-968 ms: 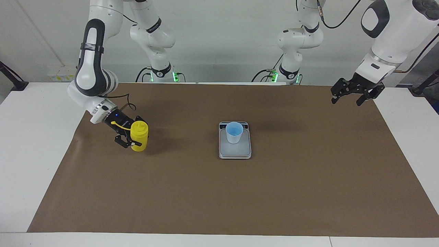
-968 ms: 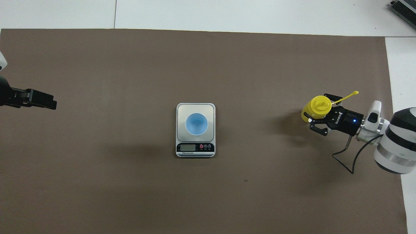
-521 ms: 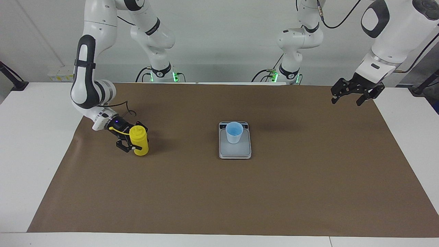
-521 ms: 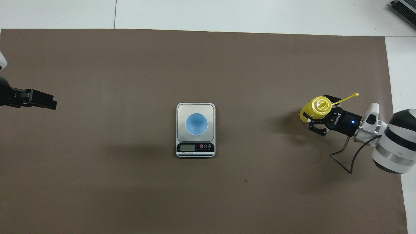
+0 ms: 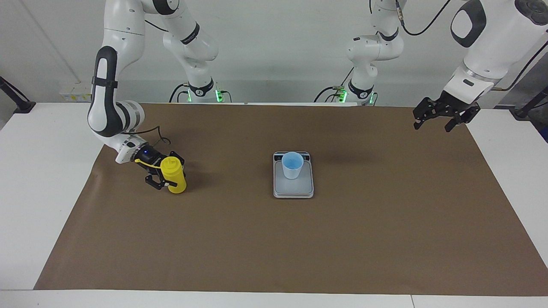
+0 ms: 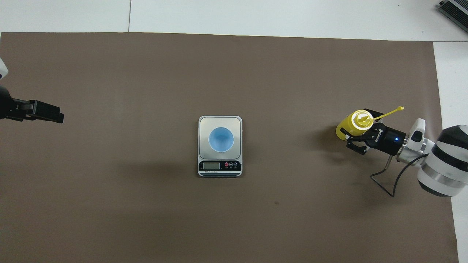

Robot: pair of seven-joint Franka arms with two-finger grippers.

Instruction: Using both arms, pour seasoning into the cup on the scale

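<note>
Tilted slightly more since a second ago, the seasoning (image 5: pixel 174 175) stays clamped in our right claw (image 5: pixel 164 174), well apart from the cup (image 5: pixel 293 165) on the scale (image 5: pixel 293 189). Our left claw (image 5: pixel 436 119) waits open. Pouring hasn't begun, we judge.

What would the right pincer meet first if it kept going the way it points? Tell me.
Nothing soon. The right pincer, shut on the yellow bottle, points along the brown mat toward the scale and cup; whether it would hit them is unclear.
</note>
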